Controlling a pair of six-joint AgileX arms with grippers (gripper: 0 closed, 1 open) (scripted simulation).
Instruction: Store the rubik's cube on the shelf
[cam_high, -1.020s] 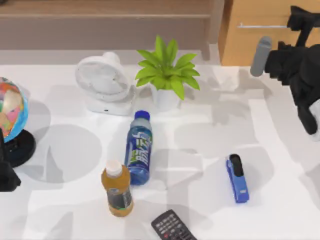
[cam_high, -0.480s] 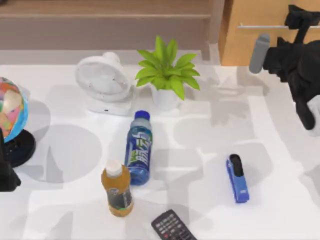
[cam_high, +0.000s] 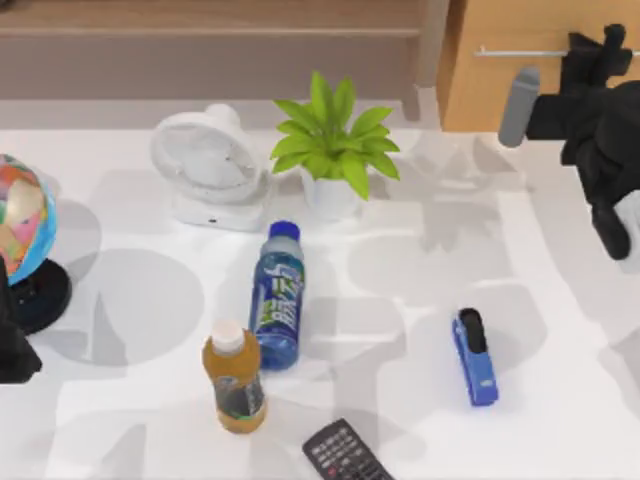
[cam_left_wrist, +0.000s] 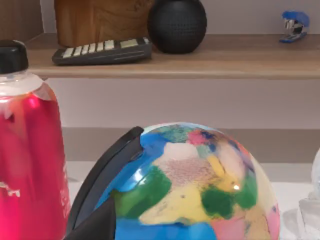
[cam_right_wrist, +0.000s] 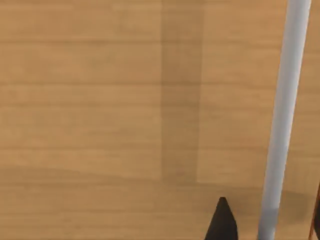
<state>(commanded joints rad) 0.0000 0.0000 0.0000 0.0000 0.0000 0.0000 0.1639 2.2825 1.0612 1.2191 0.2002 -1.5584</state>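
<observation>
Right hand (cam_high: 590, 45) at 2 o'clock, against cabinet (cam_high: 520, 25) handle (cam_right_wrist: 282, 115); its grip state: cannot tell. Shelf (cam_high: 210, 30) at 11 o'clock; can't locate the rubik's cube. Risk: fingers snagging the handle. Left arm parked at 9

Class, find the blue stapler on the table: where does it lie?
In the top view the blue stapler lies flat on the table's right half, right of the blue bottle and up-right of the remote.
</observation>
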